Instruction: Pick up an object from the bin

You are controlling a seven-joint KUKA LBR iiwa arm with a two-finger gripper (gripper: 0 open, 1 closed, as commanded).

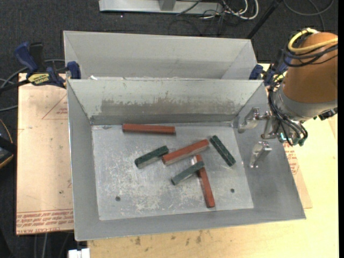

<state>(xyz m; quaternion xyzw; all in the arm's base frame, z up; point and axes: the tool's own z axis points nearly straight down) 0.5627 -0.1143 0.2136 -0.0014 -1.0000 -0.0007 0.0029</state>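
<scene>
- The bin (80, 160) is grey metal with sloped walls and a flat floor. Six short bars lie on this floor, three red and three green.
- The back red bar (148, 128) lies flat near the back wall, almost parallel to it and apart from all other bars.
- The left green bar (151, 156) lies in the middle of the floor, a little tilted. Its right end is just beside the left end of the middle red bar (185, 151).
- The middle red bar lies diagonally, with its right end higher in the view.
- The low green bar (188, 173) lies just in front of the middle red bar, in nearly the same direction.
- The front red bar (207, 191) points from the middle red bar toward the front wall. The low green bar lies across its back end.
- The right green bar (222, 151) lies tilted near the right wall, just beside the right end of the middle red bar. Of all bars, it is the nearest to the jaws.
- The jaws are at the right side of the bin, over the sloped right wall, to the right of the right green bar and apart from it. They are spread wide and nothing is between them.
- The arm (309, 74), with an orange cover, stands outside the right rim of the bin.
</scene>
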